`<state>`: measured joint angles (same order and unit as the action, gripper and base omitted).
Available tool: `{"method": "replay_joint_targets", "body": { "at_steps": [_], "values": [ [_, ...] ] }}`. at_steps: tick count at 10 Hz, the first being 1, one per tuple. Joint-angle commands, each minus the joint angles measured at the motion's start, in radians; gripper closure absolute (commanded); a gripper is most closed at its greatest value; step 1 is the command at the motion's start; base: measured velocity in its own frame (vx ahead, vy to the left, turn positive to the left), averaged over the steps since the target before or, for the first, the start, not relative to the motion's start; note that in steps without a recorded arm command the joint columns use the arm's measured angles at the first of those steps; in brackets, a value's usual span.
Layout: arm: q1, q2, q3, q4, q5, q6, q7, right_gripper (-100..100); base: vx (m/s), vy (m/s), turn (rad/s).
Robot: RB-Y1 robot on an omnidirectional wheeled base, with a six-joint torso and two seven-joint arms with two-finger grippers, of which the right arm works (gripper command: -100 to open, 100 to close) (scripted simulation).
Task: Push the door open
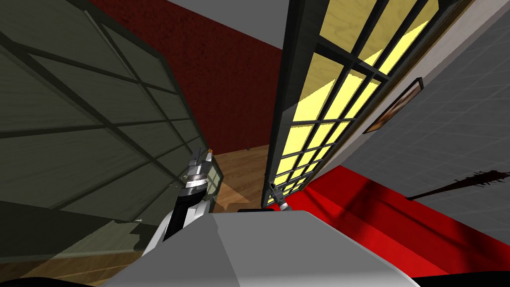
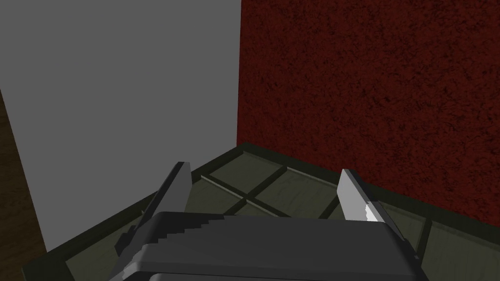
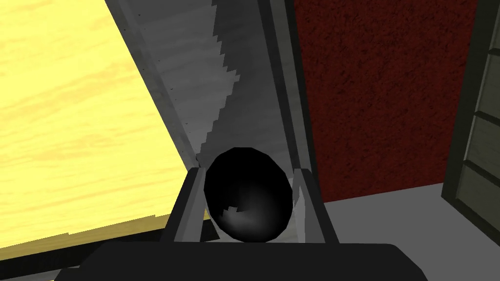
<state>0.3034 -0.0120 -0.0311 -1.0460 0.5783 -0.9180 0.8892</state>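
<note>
Left of the yellow-paned, dark-framed door (image 1: 318,99) there's a dull olive gridded door leaf (image 1: 74,124), with my left gripper (image 2: 263,173) spread over it. My right gripper (image 3: 249,170) pinches the door's glossy black round knob (image 3: 248,207). It's probably slippery, and the door looks stiff and heavyish. The dark red wall (image 1: 224,74) behind could limit the swing.

A dark red wall (image 1: 219,74) with a mottled surface runs across the upper middle of the frame, and a plain grey surface (image 1: 234,17) sits above it. Below the wall lies a brown wooden floor (image 1: 244,167). A bright red carpet (image 1: 378,219) crossed by shadows spreads over the lower right. A grey tiled wall (image 1: 448,124) fills the right side. On it hang a dark-framed picture (image 1: 396,105) and, lower down, a dark spiked club (image 1: 463,183).
</note>
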Motion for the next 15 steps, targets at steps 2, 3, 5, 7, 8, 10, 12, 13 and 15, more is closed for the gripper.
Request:
{"method": "replay_joint_targets", "body": {
  "at_steps": [2,3,5,7,8,10,12,13,15],
  "values": [
    [-0.01,-0.016,-0.012,-0.007,-0.053,-0.001,-0.078,100,0.033,0.02,0.086],
    [-0.01,-0.016,-0.012,-0.007,-0.053,-0.001,-0.088,100,0.024,0.017,0.033],
    [-0.012,-0.023,-0.013,-0.005,-0.096,0.0,-0.152,100,0.028,0.016,0.07],
    [-0.013,-0.027,-0.014,-0.004,-0.118,0.001,-0.196,100,0.028,0.014,0.045],
    [-0.014,-0.031,-0.015,-0.003,-0.142,0.001,-0.218,100,0.039,0.004,0.104],
    [-0.015,-0.034,-0.016,-0.002,-0.167,0.001,-0.273,100,0.031,0.01,0.053],
    [-0.016,-0.038,-0.018,-0.001,-0.192,0.002,-0.312,100,0.039,0.019,0.061],
    [-0.017,-0.041,-0.019,0.0,-0.217,0.002,-0.351,100,0.034,0.007,0.064],
    [-0.019,-0.044,-0.02,0.001,-0.243,0.003,-0.392,100,0.052,-0.014,0.046]
  ]
}}
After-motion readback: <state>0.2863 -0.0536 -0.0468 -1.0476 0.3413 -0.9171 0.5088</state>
